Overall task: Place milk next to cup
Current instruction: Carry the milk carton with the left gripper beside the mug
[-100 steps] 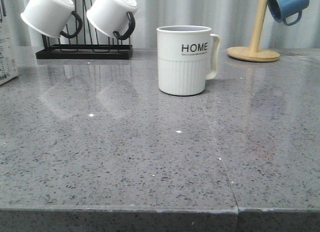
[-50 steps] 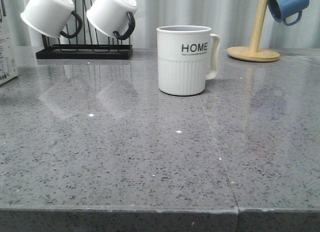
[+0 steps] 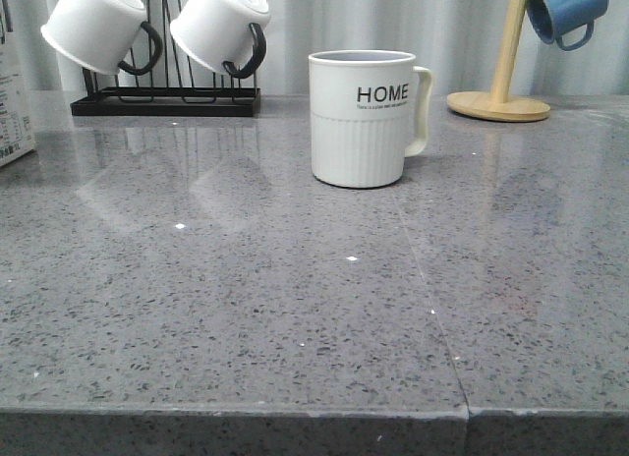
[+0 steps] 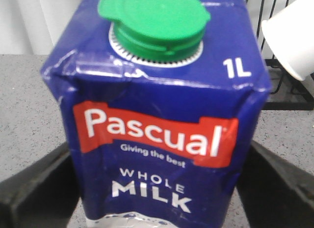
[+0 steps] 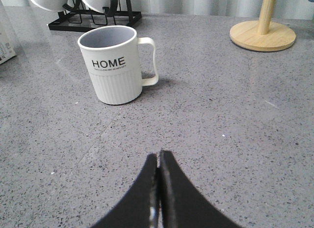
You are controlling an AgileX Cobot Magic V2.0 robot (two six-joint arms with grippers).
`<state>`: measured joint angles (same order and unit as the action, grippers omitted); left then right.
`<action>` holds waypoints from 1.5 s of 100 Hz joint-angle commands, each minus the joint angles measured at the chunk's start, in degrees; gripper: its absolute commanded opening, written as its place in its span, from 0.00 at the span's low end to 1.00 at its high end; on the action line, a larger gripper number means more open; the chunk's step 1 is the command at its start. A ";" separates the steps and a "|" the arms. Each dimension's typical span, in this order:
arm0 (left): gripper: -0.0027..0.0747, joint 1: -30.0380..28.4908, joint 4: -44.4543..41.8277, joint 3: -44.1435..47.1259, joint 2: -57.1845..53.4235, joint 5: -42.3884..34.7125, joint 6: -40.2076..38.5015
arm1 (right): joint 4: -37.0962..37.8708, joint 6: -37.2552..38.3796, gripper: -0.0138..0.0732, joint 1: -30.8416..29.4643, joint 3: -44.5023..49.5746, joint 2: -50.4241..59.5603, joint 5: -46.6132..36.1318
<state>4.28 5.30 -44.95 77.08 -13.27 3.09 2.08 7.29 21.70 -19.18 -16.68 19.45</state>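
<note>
Nothing has moved on the counter [image 3: 295,309] since earlier: milk [image 4: 162,139] sits between the left pincer's [image 4: 157,188] spread fingers, far left of the cup [image 3: 361,118]. Right pincer [image 5: 159,188] closed, empty. Carry not begun.

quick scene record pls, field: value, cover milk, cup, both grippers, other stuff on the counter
milk: carton upright, green cap, between the left gripper fingers; only its edge shows at far left in front view
cup: HOME mug upright mid-counter, handle toward robot's right, looks empty
left gripper: open, fingers either side of carton, contact unclear
right gripper: shut, empty, short of the mug
rack: black, two white mugs hanging
mug tree: wooden, blue mug
</note>
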 commanded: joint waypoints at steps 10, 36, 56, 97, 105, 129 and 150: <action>0.55 0.38 0.38 -1.96 -1.44 -5.39 -0.45 | 0.64 -0.32 0.08 0.04 -1.34 -0.35 -4.01; 0.49 6.82 0.14 -1.96 -3.90 -6.72 -0.45 | 0.64 -0.32 0.08 0.04 -1.34 -0.35 -4.01; 0.49 16.81 0.38 -1.96 -3.26 -10.46 -0.45 | 0.64 -0.32 0.08 0.04 -1.34 -0.35 -4.01; 0.49 29.11 2.91 -8.52 6.85 -13.17 -0.45 | 0.64 -0.32 0.08 0.04 -1.34 -0.35 -4.01; 0.49 30.33 2.91 -10.33 8.65 -13.07 -0.45 | 0.64 -0.32 0.08 0.04 -1.34 -0.35 -4.01; 0.49 32.93 3.09 -13.23 12.01 -12.67 -0.45 | 0.64 -0.32 0.08 0.04 -1.34 -0.35 -4.01; 0.53 32.93 3.33 -13.23 12.23 -10.32 -0.45 | 0.64 -0.32 0.08 0.04 -1.34 -0.35 -4.01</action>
<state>36.67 8.16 -56.35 91.32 -20.53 3.09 2.08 7.29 21.70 -19.18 -16.68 19.45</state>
